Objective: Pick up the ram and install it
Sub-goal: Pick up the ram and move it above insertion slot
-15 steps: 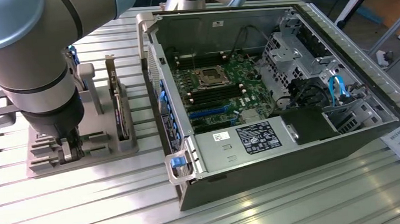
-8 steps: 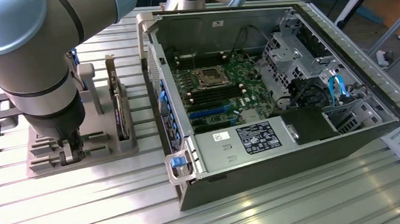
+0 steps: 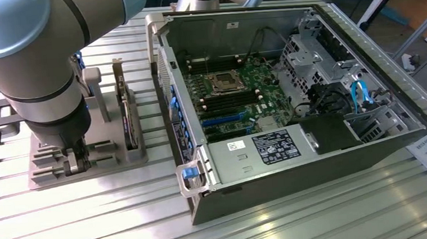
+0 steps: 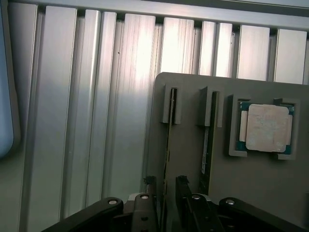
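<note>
Worktop [image 3: 296, 215]: slatted aluminium. It carries a grey holder and an open computer case.
Holder [image 3: 126, 159]: grey block near the worktop's edge at the exterior view's left, just beside the case and apart from it.
Arm [image 3: 37, 70]: reaches down over the holder, with the wrist pointing straight down.
Gripper [image 3: 77, 163] [image 4: 166, 186]: low over the holder with the jaws apart. One finger [image 4: 150, 191] stands on each side of the ram. A thin gap shows on both sides, so nothing is gripped.
Ram [image 4: 168, 130]: thin stick standing on its long edge in the holder slot nearest one long edge of the holder. It runs lengthwise between the fingers and is seated, not lifted.
Second board [image 4: 208, 130]: another thin board on edge in the next slot, parallel to the ram and apart from it.
Processor chip [image 4: 264, 128]: square silver chip lying flat in a recess beyond the second board.
Computer case [image 3: 366, 154]: lying on its side toward the worktop's middle, with the side panel off.
Motherboard [image 3: 234, 95]: visible inside the case, with the long dark memory slots beside the processor socket.
</note>
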`<state>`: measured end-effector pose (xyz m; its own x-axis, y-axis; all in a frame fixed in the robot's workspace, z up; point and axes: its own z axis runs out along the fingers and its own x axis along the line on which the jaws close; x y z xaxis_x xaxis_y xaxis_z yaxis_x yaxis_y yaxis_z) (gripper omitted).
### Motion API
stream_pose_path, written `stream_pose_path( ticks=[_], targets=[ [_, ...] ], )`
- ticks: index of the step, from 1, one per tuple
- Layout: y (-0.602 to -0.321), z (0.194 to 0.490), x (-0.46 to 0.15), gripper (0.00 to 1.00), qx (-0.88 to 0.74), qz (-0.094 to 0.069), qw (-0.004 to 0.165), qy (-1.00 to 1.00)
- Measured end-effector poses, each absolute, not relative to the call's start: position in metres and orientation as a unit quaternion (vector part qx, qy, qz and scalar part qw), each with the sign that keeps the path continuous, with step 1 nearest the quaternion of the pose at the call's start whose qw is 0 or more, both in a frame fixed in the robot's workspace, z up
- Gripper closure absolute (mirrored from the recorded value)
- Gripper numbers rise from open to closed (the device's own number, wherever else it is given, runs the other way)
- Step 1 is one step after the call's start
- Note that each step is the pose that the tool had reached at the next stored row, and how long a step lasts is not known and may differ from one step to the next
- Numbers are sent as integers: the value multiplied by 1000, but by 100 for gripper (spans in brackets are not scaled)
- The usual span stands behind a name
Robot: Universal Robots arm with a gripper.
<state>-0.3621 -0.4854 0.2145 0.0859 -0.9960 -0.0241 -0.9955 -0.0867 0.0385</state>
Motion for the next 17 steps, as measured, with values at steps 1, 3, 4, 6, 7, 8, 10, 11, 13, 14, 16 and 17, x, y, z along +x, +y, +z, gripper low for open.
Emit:
stream_pose_path(
  ticks=[1,3,4,6,7,8,10,11,13,14,16,17],
  targets=[
    [-485,214,-362,70,737,-22,6,-676],
    [-485,214,-362,70,737,-22,6,-676],
    [-485,214,-362,70,737,-22,6,-676],
    [-485,213,-362,70,737,-22,6,-676],
    [-485,213,-362,70,737,-22,6,-676],
    [-485,213,-362,70,737,-22,6,-676],
    [-485,213,-362,70,737,-22,6,-676],
    [-485,212,-362,70,737,-22,6,-676],
    [-485,212,-362,70,737,-22,6,-676],
    [-484,212,-362,70,737,-22,6,-676],
    [-484,212,-362,70,737,-22,6,-676],
    [-484,212,-362,70,737,-22,6,-676]
  ],
)
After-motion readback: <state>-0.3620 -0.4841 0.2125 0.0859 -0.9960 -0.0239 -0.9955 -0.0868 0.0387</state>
